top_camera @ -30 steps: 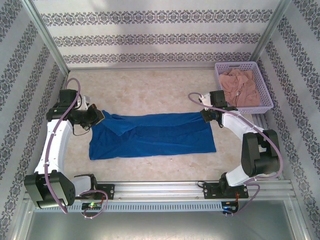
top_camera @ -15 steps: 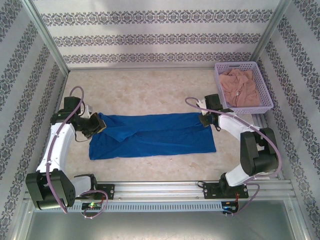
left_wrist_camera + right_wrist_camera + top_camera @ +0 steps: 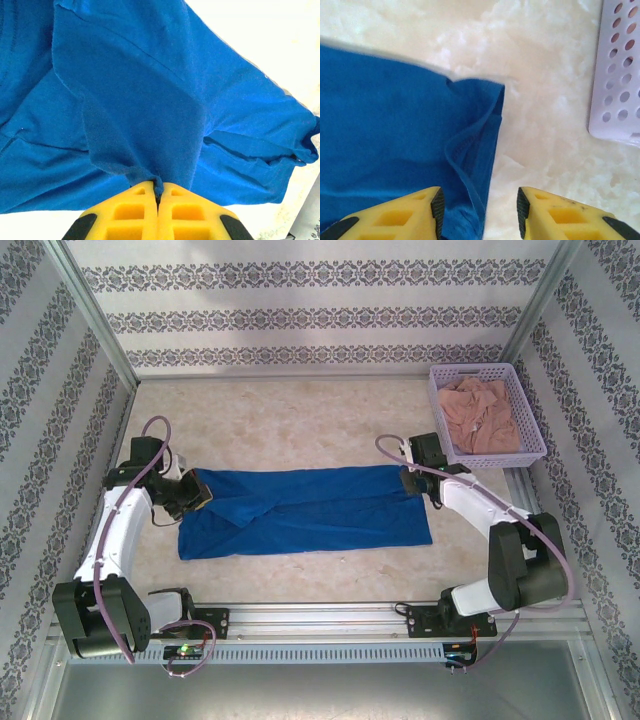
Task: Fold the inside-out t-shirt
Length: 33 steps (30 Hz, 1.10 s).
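1. Change since the earlier frames: the right gripper (image 3: 408,480) has parted its jaws, and they now stand apart with the cloth lying loose between them. The left gripper (image 3: 193,496) has drawn back toward the arm bases, dragging cloth with it.
2. Left gripper (image 3: 157,189): jaws together, clamped on a bunched fold of the inside-out t-shirt (image 3: 150,100). The cloth fans out ahead of it and to both sides.
3. Inside-out t-shirt (image 3: 310,512): stretched as a long blue band on the desk (image 3: 300,420) between the two grippers. Its hemmed corner (image 3: 475,130) lies curled over just ahead of the right gripper (image 3: 480,205).
4. Open room: bare desk (image 3: 545,75) lies ahead of both grippers as far as the back wall. A lilac basket (image 3: 471,367) stands ahead and to the right of the right gripper, apart from the shirt. It holds a pinkish garment (image 3: 480,415).
5. Hard to make out: the pinched fold vanishes between the left gripper's yellow fingers (image 3: 135,210). Whether the right gripper's fingers (image 3: 410,212) touch the cloth cannot be told.
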Each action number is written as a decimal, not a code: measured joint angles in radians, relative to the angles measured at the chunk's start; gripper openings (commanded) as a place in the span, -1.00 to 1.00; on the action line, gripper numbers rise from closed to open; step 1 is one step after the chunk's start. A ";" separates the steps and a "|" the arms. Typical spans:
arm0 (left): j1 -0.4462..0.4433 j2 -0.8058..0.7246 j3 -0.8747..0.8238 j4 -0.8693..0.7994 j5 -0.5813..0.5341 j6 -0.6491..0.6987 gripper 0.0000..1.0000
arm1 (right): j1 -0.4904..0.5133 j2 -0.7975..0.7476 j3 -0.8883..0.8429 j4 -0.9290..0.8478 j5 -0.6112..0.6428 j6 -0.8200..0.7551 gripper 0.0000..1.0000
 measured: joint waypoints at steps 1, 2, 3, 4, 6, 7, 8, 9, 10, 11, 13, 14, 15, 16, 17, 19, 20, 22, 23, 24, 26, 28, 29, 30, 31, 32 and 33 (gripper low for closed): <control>0.000 0.001 0.000 0.002 0.000 0.000 -1.00 | 0.000 0.026 0.031 -0.016 -0.008 0.020 -0.12; 0.000 0.002 -0.001 0.002 0.000 0.000 -1.00 | 0.002 0.059 0.066 -0.034 -0.011 0.039 -0.12; 0.000 0.002 -0.001 0.002 0.000 0.000 -1.00 | 0.005 0.096 0.105 -0.055 -0.011 0.057 -0.13; 0.000 0.002 -0.001 0.002 0.000 0.000 -1.00 | 0.005 0.136 0.142 -0.075 -0.013 0.074 -0.13; 0.000 0.002 -0.001 0.002 0.000 0.000 -1.00 | 0.006 0.196 0.183 -0.107 -0.014 0.099 -0.13; 0.000 0.002 -0.001 0.002 0.000 0.001 -1.00 | 0.006 0.220 0.190 -0.127 -0.014 0.113 -0.13; 0.000 0.002 -0.002 0.002 0.000 0.001 -1.00 | 0.007 0.235 0.190 -0.147 -0.014 0.121 -0.13; 0.000 0.002 -0.004 0.002 0.000 0.001 -1.00 | 0.007 0.246 0.190 -0.170 -0.014 0.128 -0.13; 0.000 0.002 -0.008 0.002 0.001 0.002 -1.00 | 0.013 0.255 0.190 -0.195 -0.014 0.137 -0.14; 0.000 0.002 -0.013 0.002 0.001 0.003 -1.00 | 0.019 0.257 0.190 -0.215 -0.014 0.143 -0.13; 0.000 0.002 -0.025 0.002 0.001 0.003 -1.00 | 0.051 0.249 0.191 -0.234 -0.021 0.145 -0.13; 0.000 0.002 -0.030 0.002 0.001 0.003 -1.00 | 0.078 0.240 0.192 -0.235 -0.031 0.145 -0.13; 0.000 0.002 -0.034 0.002 0.001 0.003 -1.00 | 0.112 0.226 0.193 -0.232 -0.046 0.143 -0.13; 0.000 0.002 -0.035 0.002 0.001 0.003 -1.00 | 0.159 0.204 0.193 -0.219 -0.069 0.140 -0.12; 0.000 0.002 -0.035 0.002 0.001 0.003 -1.00 | 0.206 0.181 0.192 -0.201 -0.093 0.137 -0.12; 0.000 0.002 -0.035 0.002 0.001 0.003 -1.00 | 0.313 0.130 0.190 -0.136 -0.147 0.130 -0.12; 0.000 0.002 -0.035 0.002 0.001 0.003 -1.00 | 0.373 0.108 0.188 -0.086 -0.179 0.130 -0.12; 0.000 0.002 -0.035 0.002 0.001 0.004 -1.00 | 0.477 0.092 0.187 0.017 -0.236 0.137 -0.12; 0.000 0.002 -0.035 0.002 0.001 0.003 -1.00 | 0.533 0.099 0.187 0.081 -0.264 0.144 -0.12; 0.000 0.002 -0.035 0.002 0.002 0.003 -1.00 | 0.574 0.114 0.188 0.130 -0.280 0.149 -0.12; 0.000 0.002 -0.035 0.002 0.002 0.004 -1.00 | 0.655 0.179 0.203 0.232 -0.303 0.163 -0.13; 0.000 0.002 -0.035 0.002 0.003 0.004 -1.00 | 0.720 0.270 0.229 0.320 -0.309 0.170 -0.12; 0.000 0.002 -0.035 0.002 0.004 0.004 -1.00 | 0.749 0.319 0.245 0.356 -0.308 0.171 -0.13; 0.000 0.002 -0.035 0.002 0.004 0.004 -1.00 | 0.772 0.358 0.261 0.379 -0.305 0.170 -0.12; 0.000 0.002 -0.035 0.002 0.004 0.003 -1.00 | 0.796 0.399 0.279 0.401 -0.301 0.167 -0.12; 0.000 0.002 -0.035 0.002 0.004 0.003 -1.00 | 0.819 0.439 0.298 0.424 -0.293 0.163 -0.12; 0.000 0.002 -0.035 0.002 0.004 0.004 -1.00 | 0.837 0.467 0.313 0.440 -0.288 0.159 -0.11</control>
